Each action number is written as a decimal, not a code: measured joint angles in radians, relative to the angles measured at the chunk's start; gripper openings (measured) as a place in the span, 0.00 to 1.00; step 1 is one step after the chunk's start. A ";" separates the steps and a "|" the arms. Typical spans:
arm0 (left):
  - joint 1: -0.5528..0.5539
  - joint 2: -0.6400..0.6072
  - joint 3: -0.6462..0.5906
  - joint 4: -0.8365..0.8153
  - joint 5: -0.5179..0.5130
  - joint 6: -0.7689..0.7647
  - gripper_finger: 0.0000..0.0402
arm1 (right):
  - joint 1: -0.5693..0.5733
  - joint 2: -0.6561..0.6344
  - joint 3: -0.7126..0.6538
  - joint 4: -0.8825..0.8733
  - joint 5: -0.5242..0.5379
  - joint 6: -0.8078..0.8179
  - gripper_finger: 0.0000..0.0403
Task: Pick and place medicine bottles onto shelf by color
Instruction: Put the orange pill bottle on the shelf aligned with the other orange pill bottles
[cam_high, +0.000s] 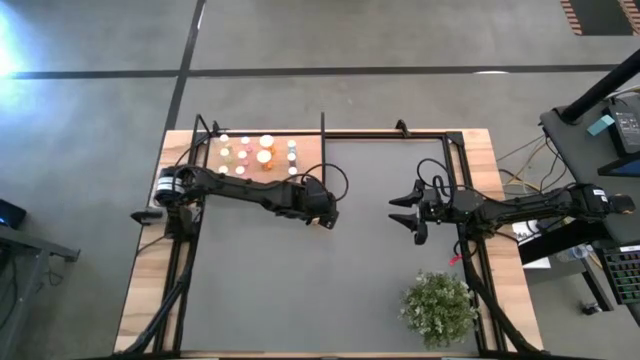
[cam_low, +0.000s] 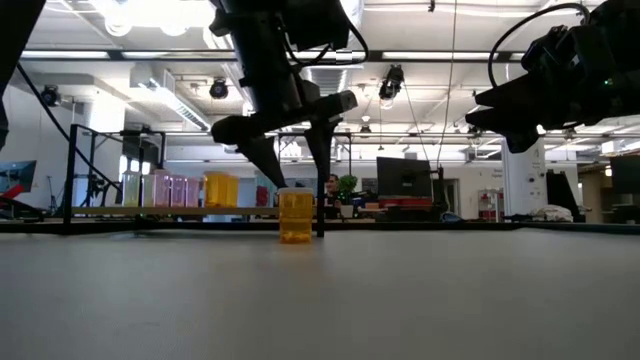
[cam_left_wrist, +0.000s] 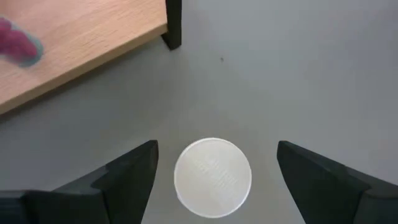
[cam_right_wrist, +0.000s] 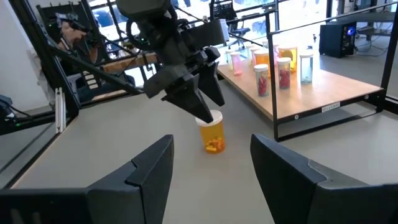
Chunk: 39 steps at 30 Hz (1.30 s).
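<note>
An orange bottle with a white cap (cam_left_wrist: 212, 178) stands upright on its base on the grey table (cam_low: 296, 217), near the corner of the light-wood shelf (cam_high: 308, 160); it also shows in the right wrist view (cam_right_wrist: 212, 138). My left gripper (cam_left_wrist: 216, 149) is open above it, pointing down, one finger on either side of the cap with a gap on both sides (cam_low: 297, 185). Several bottles (cam_high: 255, 155) stand on the shelf. My right gripper (cam_high: 408, 215) is open and empty, held above the table to the right of the bottle.
A bushy green plant (cam_high: 440, 306) stands at the near right of the table. The shelf's dark leg (cam_left_wrist: 173, 25) is close beyond the orange bottle. A clear bluish bottle (cam_left_wrist: 18, 40) with pink-red pills in it stands on the shelf near that corner. Bare grey tabletop (cam_high: 330, 290) lies between the arms.
</note>
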 joint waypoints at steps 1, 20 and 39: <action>0.000 0.000 -0.002 0.001 -0.001 0.000 0.78 | 0.000 0.000 0.000 0.000 0.000 0.000 0.50; -0.014 0.040 -0.016 -0.005 -0.013 0.027 0.73 | 0.000 0.001 0.000 0.000 0.000 0.000 0.50; -0.017 0.043 -0.015 -0.004 -0.008 0.053 0.48 | 0.000 0.002 0.000 0.000 0.000 0.000 0.50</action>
